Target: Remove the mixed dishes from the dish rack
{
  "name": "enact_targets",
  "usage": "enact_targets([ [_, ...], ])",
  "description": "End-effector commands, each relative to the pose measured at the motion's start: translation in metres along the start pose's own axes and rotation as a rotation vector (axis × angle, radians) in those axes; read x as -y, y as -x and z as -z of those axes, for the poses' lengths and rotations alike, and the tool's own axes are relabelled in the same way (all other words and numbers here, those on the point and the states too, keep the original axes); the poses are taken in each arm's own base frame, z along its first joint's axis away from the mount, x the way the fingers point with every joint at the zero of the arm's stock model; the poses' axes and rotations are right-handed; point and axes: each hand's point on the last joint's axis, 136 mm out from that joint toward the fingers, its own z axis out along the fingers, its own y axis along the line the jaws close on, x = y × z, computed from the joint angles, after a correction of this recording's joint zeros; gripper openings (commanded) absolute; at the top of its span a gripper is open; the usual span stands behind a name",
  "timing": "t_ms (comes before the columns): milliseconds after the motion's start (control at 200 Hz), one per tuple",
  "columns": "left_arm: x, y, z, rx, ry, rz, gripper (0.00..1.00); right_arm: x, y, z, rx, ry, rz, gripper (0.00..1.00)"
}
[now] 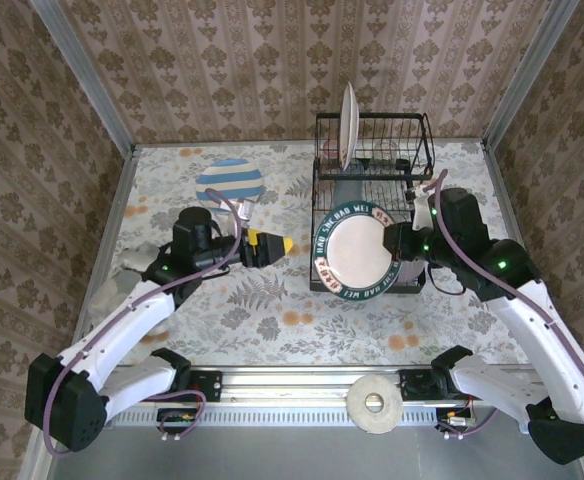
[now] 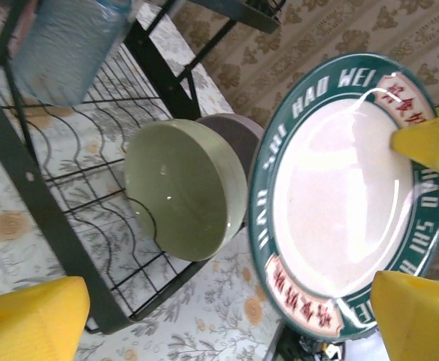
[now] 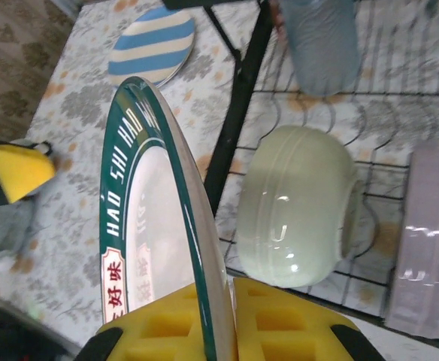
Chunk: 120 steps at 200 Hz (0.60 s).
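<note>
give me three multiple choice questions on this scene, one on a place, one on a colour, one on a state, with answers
1. Where does the blue-striped plate lie?
A) on the table left of the dish rack
B) on the rack's top shelf
C) under the rack

2. What colour is the rim of the plate in the right pincer?
A) orange
B) dark green
C) lilac

3. How is the left pincer?
A) shut on a bowl
B) shut on nothing
C) open, holding nothing

1 A: it lies flat there.
2 B: a green band with white lettering.
3 C: its yellow fingers stand wide apart.
</note>
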Motion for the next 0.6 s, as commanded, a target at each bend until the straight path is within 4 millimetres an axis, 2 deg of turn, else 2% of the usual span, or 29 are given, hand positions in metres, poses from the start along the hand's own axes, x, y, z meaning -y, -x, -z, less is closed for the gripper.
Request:
enact_targets([
  [0, 0.027, 0.015, -0.004, 0.015, -0.095, -0.046, 0.95, -0.027, 0.018, 0.003, 0.059, 0.184, -0.042, 0.0],
  [215, 0.034, 0.005, -0.012, -0.03, -0.141, -0.053, 0.95, -0.03, 0.011, -0.011, 0.001, 0.308, -0.108, 0.0],
  [350, 0.03, 0.001, -0.018, -0.05, -0.143, -0.037, 0.95, -0.031, 0.004, -0.016, -0.021, 0.339, -0.112, 0.0],
  [595, 0.033, 0.0, -0.028, -0.056, -0.184, -0.016, 0.85, -0.024, -0.006, -0.02, -0.034, 0.347, -0.122, 0.0],
])
